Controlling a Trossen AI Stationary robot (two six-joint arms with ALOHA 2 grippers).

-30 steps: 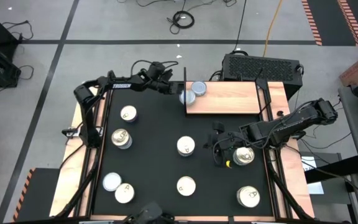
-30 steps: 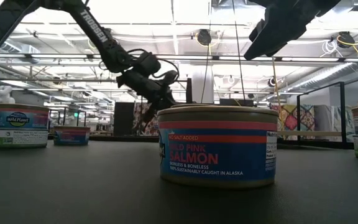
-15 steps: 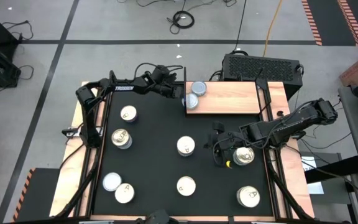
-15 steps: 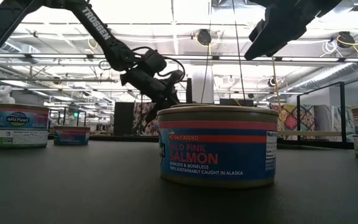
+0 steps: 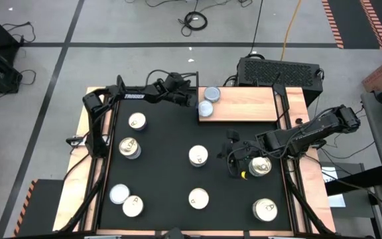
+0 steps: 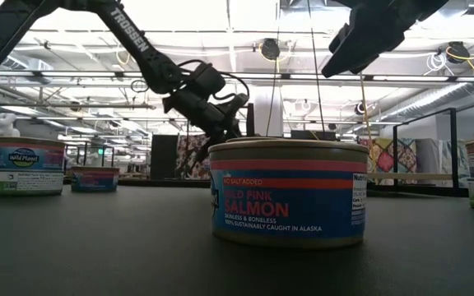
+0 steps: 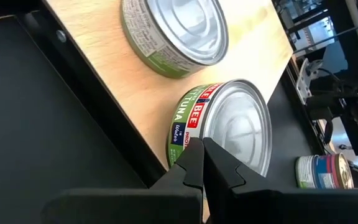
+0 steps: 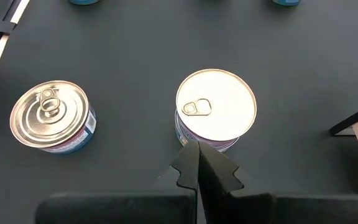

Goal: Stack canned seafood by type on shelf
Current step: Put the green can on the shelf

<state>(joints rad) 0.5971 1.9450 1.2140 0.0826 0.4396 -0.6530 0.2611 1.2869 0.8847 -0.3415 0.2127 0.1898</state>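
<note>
The shelf is a light wooden board at the far right of the black mat. Two silver-topped tins stand on its left end: one at the far corner and a tuna tin at the left edge. My left gripper is shut against that tuna tin. My right gripper hangs shut above the mat. A cream-topped tin stands just ahead of its fingertips, which are clear of it. Several more tins stand on the mat, among them a salmon tin. My left gripper has its shut fingertips against the tuna tin's side wall, on the side facing the shelf's left edge. The fingers come slanting down from the table's left. The tin stands upright on the shelf, at its edge.
Tins on the mat: two at the left, two at the near left, one in the middle, one at the near middle, two at the right. A black box stands behind the shelf.
My left gripper, still shut, has gone toward the table's right edge. The tuna tin ahead of it has slid that way and a little nearer, from overhanging the shelf's left edge to standing farther on the board.
</note>
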